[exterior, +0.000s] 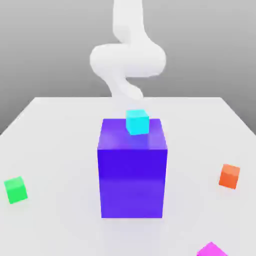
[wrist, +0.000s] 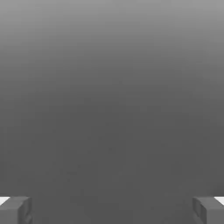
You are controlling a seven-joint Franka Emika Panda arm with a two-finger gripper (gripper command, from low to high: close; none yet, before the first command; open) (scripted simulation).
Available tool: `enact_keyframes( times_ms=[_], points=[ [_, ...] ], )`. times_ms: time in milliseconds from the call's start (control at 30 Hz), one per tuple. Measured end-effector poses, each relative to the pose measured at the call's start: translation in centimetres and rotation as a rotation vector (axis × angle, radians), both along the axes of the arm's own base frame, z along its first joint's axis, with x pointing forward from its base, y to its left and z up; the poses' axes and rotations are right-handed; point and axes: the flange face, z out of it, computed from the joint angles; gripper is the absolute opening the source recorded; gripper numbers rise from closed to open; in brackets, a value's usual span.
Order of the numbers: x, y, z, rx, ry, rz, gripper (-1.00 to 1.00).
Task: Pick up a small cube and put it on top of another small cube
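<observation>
We see white arm (exterior: 127, 60) curled behind tall purple block (exterior: 132, 170), smooth and glossy. Gripper (wrist: 112, 210) spread wide, grey fingers (wrist: 15, 210) far apart, nothing between. Cyan cube (exterior: 137, 121) sits on block's top. Green cube (exterior: 16, 190), orange cube (exterior: 229, 176), magenta cube (exterior: 212, 249) lie scattered on matte white table (exterior: 60, 150).

The hand view looks onto a plain grey backdrop, lighter at one edge and darkening steadily toward the other. Two grey fingertips (wrist: 15, 210) of the gripper (wrist: 112, 210) reach in at opposite corners of the darker edge; the jaws stand wide apart, with nothing between them.
</observation>
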Motion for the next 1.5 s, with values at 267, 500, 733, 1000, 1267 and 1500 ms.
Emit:
enact_keyframes(
  times_ms=[267,500,733,1000,1267,1500],
  points=[
    [8.8,3.8,-10.4,0.061,0.178,-0.21,0.0],
    [13.9,6.9,-21.1,0.12,0.314,-0.377,0.0],
    [16.2,10.4,-32.3,0.192,0.445,-0.535,0.0],
    [15.7,14.6,-44.3,0.297,0.6,-0.725,0.0],
    [14.5,16.8,-55.4,0.35,0.675,-0.814,-1.0],
    [14.5,16.8,-55.2,0.353,0.674,-0.814,-1.0]
  ],
)
